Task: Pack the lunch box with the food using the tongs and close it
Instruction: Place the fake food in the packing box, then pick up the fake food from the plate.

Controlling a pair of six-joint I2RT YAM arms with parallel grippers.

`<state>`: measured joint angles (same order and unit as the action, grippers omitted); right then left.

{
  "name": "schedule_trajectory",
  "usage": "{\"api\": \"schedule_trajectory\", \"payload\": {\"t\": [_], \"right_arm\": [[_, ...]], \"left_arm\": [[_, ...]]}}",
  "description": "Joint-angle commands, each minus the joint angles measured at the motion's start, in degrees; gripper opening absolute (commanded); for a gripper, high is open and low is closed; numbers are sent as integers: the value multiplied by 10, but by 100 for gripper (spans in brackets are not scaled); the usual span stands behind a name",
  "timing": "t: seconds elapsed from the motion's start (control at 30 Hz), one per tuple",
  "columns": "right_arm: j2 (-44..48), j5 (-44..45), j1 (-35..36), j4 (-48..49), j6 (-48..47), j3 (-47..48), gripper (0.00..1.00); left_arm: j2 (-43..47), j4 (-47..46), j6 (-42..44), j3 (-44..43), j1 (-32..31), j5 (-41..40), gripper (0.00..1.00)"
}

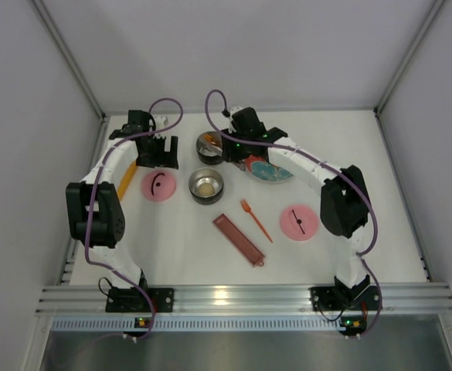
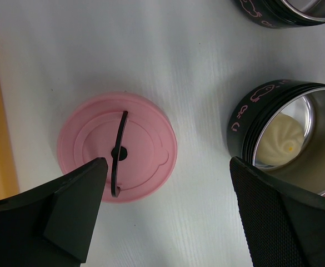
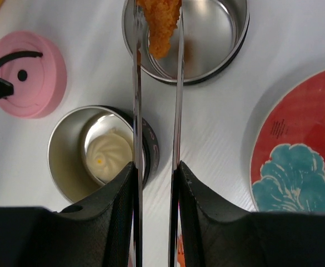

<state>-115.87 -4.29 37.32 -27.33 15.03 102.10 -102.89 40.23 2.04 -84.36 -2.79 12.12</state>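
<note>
My right gripper [image 3: 156, 167] is shut on the silver tongs [image 3: 176, 100], pressing their two arms together. A fried orange-brown chunk [image 3: 159, 22] is pinched between the tong tips, over the open far tin [image 3: 212, 39] of the lunch box. The near tin [image 3: 68, 150] holds a pale round bun [image 3: 109, 156]. My left gripper [image 2: 166, 167] hangs open above the table between a pink lid [image 2: 118, 147] and the near tin [image 2: 287, 142], holding nothing. In the top view the two tins [image 1: 206, 185] [image 1: 209, 147] stand mid-table, and the right gripper [image 1: 229, 141] is just right of the far one.
A second pink lid [image 1: 299, 222] lies at the right. The red-and-blue plate [image 1: 270, 170] sits under the right arm. An orange fork [image 1: 255, 219] and a dark-red tray [image 1: 239, 239] lie in front. A flat orange bar [image 1: 125, 179] lies by the left arm.
</note>
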Motion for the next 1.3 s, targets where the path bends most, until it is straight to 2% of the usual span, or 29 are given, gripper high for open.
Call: {"api": "schedule_trajectory", "payload": {"t": [0.0,0.1,0.23,0.47,0.83,1.27], "right_arm": [[37,3,0,39,1,-17,19],[31,8,0,37,1,-23,24],[24,13,-1,34,-2,-9,38],[29,20,-1,13,-21,20,46],[78,21,-15,-3,-39,37,48],[110,-33,-52,-29,-40,56,50]], "left_arm": [[16,-20,-1,-1,3,-3,96],[16,-20,0,-1,3,-5,96],[16,-20,2,-1,3,-6,96],[21,-18,5,-3,3,-11,96],[62,-9,32,1,3,-39,97],[43,17,62,-54,3,-54,98]]}}
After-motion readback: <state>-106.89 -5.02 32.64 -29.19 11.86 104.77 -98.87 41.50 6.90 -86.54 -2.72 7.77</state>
